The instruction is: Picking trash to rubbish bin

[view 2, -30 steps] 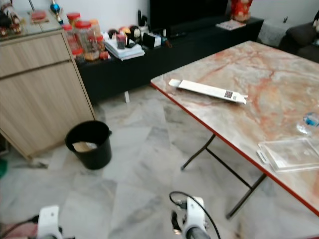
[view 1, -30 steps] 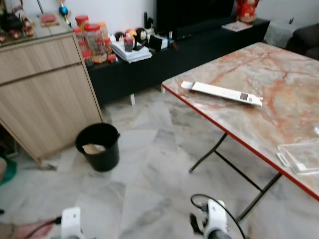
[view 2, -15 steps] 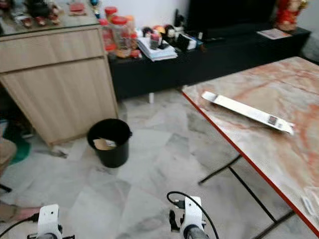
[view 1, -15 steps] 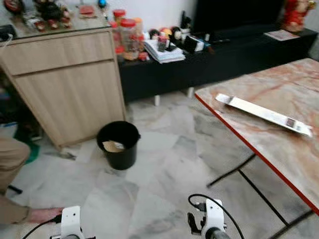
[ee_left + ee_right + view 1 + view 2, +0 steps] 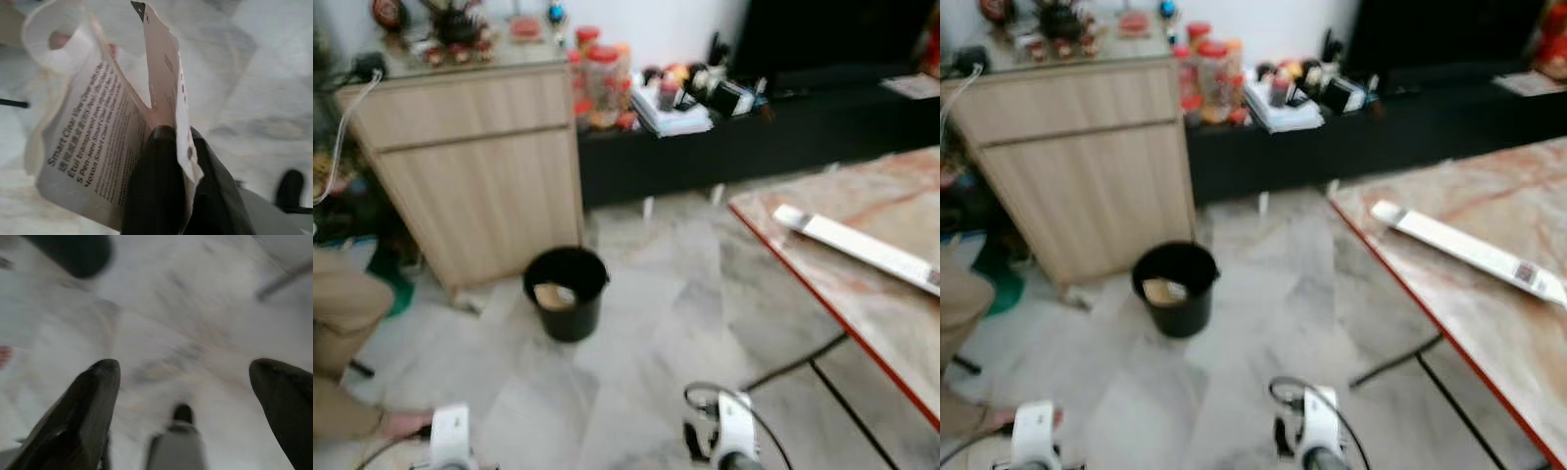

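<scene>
Paper wrapper [image 5: 105, 147] with printed text sits pinched in the left claw [image 5: 178, 142], whose fingers are closed tight on it above the tiled floor [image 5: 636, 372]. Right claw [image 5: 186, 382] hangs spread wide, holding nothing. Ahead stands a black bin [image 5: 567, 293] (some scrap already inside) near a wooden cabinet [image 5: 480, 176]; a long flat box [image 5: 862, 247] lies on the marbled surface [image 5: 891, 304].

Bin [image 5: 567, 294] left of table [image 5: 862, 294]
</scene>
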Robot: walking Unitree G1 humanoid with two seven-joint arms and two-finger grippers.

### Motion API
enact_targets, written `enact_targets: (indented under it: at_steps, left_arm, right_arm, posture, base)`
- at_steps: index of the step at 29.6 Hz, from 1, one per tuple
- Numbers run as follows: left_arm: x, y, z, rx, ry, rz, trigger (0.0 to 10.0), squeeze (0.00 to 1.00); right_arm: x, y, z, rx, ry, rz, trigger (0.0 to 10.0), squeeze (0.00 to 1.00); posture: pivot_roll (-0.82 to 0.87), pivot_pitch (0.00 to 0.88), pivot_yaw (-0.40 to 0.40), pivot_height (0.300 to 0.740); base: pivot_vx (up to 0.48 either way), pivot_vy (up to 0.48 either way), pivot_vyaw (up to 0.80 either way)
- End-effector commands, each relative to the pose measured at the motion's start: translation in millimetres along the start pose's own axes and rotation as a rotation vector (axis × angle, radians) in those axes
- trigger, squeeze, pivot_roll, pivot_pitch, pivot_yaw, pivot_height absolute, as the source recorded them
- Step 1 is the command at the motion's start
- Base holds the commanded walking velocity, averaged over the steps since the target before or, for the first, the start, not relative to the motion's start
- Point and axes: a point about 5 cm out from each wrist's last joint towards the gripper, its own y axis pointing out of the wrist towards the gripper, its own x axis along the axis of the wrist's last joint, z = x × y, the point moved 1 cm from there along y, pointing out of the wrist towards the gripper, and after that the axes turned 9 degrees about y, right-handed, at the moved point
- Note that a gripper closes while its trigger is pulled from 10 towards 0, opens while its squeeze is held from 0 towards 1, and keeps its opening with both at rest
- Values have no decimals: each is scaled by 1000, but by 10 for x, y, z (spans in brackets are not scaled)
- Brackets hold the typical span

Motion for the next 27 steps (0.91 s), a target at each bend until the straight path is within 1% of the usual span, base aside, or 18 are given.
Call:
enact_targets:
  at_steps: [1, 9, 14, 15, 19, 24, 27]
  left_arm:
    - [-42, -8, 124, 32, -4, 11, 10000, 0]
    - [-29, -5, 117, 30, -1, 8, 10000, 0]
    - [-36, -6, 108, 30, 1, 11, 10000, 0]
    - [-40, -7, 107, 29, 1, 12, 10000, 0]
    - [-44, -8, 107, 29, 0, 13, 10000, 0]
    - [-54, -10, 119, 32, -1, 15, 10000, 0]
    - [-50, -9, 124, 34, -4, 14, 10000, 0]
  right_arm:
    - [45, 25, 127, 30, 9, -8, 10000, 0]
    - [46, 26, 136, 37, 14, -8, 10000, 0]
    - [43, 24, 131, 39, -2, -7, 10000, 0]
    - [43, 24, 133, 41, -19, -5, 10000, 0]
    - [42, 23, 133, 42, -41, -6, 10000, 0]
    - [37, 23, 143, 46, -26, -8, 10000, 0]
    - [41, 22, 154, 51, -7, -13, 10000, 0]
  posture:
    - [55, 51, -23, 740]
    - [57, 54, -27, 740]
    - [55, 55, -27, 740]
    - [55, 55, -27, 740]
    - [57, 57, -28, 740]
    - [60, 57, -29, 740]
    - [62, 59, -29, 740]
  base:
    - [277, 0, 0]
    - [285, 0, 0]
    - [299, 0, 0]
    - [296, 0, 0]
    - [300, 0, 631]
    - [301, 0, 768]
    - [299, 0, 138]
